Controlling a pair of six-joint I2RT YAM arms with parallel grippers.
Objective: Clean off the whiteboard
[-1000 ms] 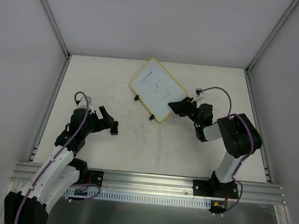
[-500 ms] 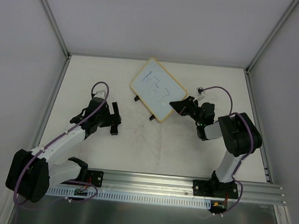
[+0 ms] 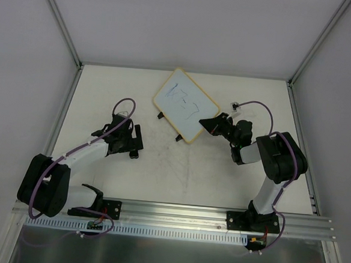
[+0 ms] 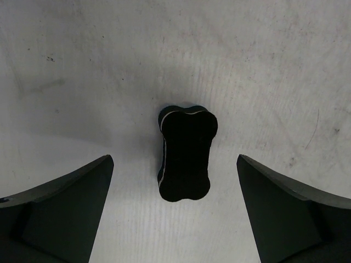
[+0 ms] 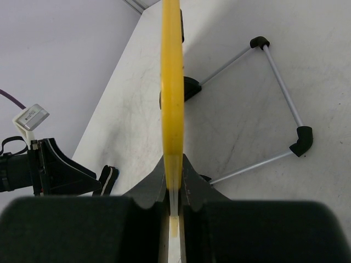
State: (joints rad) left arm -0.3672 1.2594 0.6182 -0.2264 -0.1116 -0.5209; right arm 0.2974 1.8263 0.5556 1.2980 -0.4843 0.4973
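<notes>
Whiteboard (image 3: 185, 106) (scribbled on), edge pinched in right claw (image 3: 207, 123)

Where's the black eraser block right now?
In the left wrist view the black block lies on the table between the left tool's open fingers, touching neither; seen from above, that is left of the whiteboard.

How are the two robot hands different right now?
The left gripper is open, fingers spread wide; the right gripper is shut. The left gripper holds nothing, with the black block lying untouched between its fingers; the right gripper clamps the yellow edge of the whiteboard. Both have dark two-part fingers.
</notes>
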